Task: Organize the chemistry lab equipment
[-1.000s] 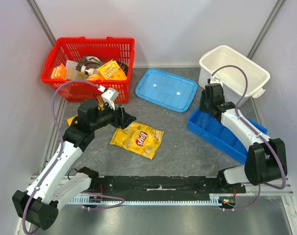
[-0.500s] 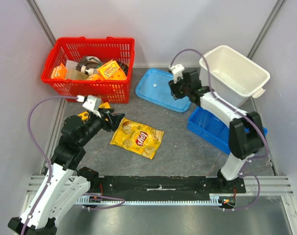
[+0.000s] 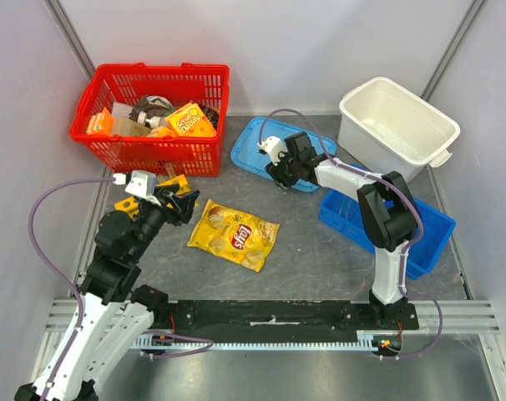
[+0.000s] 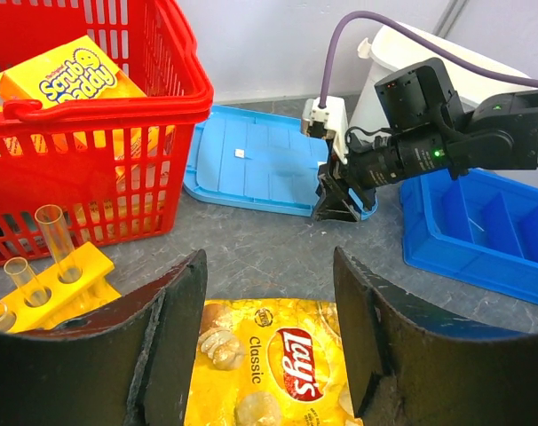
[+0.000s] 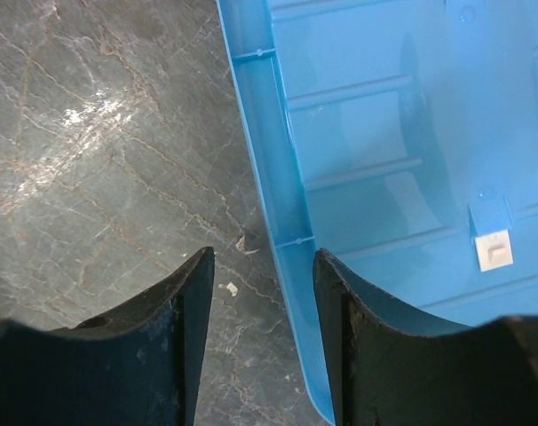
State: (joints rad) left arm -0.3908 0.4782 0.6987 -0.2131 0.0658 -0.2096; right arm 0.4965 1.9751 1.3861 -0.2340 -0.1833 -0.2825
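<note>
A yellow test tube rack [image 4: 51, 282] with clear tubes lies on the table in front of the red basket [image 4: 100, 106]; in the top view the rack [image 3: 174, 181] is partly hidden under my left arm. My left gripper [image 4: 269, 257] is open with nothing between its fingers, hovering over a Lay's chips bag [image 4: 282, 373], just right of the rack. My right gripper [image 5: 264, 257] is open and points down at the near edge of the blue lid [image 5: 402, 133]. The lid's rim runs between its fingers, one finger over the lid and one over bare table.
The red basket [image 3: 149, 109] at the back left holds boxes and other items. A white tub [image 3: 399, 125] stands at the back right, with a blue divided bin [image 3: 378, 225] in front of it. The chips bag [image 3: 234, 238] lies mid-table.
My right arm has swung left from the blue bin to the blue lid's near edge, and its jaws have opened wider. My left arm has drawn back to the left.
</note>
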